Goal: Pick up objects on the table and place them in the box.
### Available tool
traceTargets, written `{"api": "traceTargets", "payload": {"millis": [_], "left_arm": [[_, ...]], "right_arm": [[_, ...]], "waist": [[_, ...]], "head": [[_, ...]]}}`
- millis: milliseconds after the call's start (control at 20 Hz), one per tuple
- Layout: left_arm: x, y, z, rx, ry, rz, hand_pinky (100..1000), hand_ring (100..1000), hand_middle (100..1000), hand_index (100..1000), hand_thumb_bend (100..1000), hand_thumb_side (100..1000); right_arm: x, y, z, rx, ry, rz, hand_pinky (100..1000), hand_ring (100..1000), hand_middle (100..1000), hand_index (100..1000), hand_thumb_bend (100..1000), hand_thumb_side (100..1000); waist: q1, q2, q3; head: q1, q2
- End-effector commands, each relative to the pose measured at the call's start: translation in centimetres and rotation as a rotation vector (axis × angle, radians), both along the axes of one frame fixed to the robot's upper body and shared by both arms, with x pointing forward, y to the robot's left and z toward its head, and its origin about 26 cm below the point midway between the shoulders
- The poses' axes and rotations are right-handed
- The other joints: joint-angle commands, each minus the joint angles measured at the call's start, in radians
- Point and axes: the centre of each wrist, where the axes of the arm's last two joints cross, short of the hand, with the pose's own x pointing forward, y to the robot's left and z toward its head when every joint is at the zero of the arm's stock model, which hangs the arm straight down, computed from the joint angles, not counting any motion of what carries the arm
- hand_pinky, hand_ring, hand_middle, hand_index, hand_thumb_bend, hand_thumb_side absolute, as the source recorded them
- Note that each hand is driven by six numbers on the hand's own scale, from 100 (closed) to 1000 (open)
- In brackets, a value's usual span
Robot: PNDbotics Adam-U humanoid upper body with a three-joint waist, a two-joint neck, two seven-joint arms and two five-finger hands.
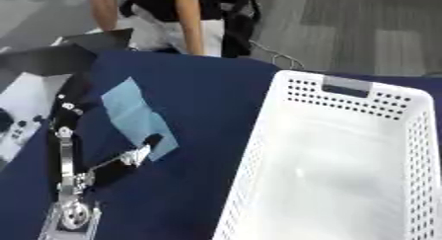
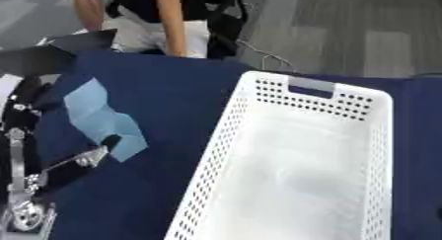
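- The left hand [image 1: 86,177] comes in at the lower left; one of its dark fingers [image 1: 148,144] is in front of the near end of the light blue cloth [image 1: 134,116]. Whether the fingers pinch it I cannot tell.
- The cloth lies flat on the dark blue desk [image 1: 194,135], apart from the white perforated box [image 1: 345,155] to its right.
- Open desk runs between cloth and box wall.

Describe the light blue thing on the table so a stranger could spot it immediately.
Start at the big white perforated basket on the dark blue tablecloth, then look to its left. There a flat, pale blue cloth-like sheet lies, with a finger of the robot's left hand at its near end. It is the only light blue thing on the cloth.
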Motion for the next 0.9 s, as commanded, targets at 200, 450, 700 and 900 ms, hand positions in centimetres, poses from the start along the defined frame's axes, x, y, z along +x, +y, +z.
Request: {"api": "traceTargets", "payload": {"millis": [200, 450, 700, 900], "left_arm": [[0.3, 1.4, 1.5, 0.009, -0.050, -0.029, 682, 856, 897, 928, 876, 176], [1.3, 3.7, 0.3, 0.015, 0.024, -0.094, 649, 843, 891, 922, 833, 203], [2.1, 6.2, -1.0, 0.044, 0.098, -0.176, 629, 835, 886, 920, 827, 217], [2.5, 7.7, -1.4, 0.083, 0.140, -0.227, 621, 832, 884, 918, 818, 219]], "right_arm": [[-0.3, -0.5, 0.4, -0.025, -0.051, -0.009, 884, 749, 745, 1000, 100, 742], [-0.2, -0.4, 0.4, -0.024, -0.054, -0.005, 882, 749, 743, 1000, 100, 743], [-0.2, -0.4, 0.6, -0.018, -0.054, 0.002, 879, 748, 742, 1000, 100, 745], [-0.2, -0.3, 0.7, -0.014, -0.056, 0.009, 878, 747, 742, 1000, 100, 746]], "waist": [[0.010, -0.023, 0.002], [0.013, -0.023, -0.008], [0.013, -0.024, -0.017], [0.014, -0.023, -0.023]], "head": [[0.003, 0.002], [0.019, 0.009], [0.027, 0.015], [0.031, 0.024]]}}
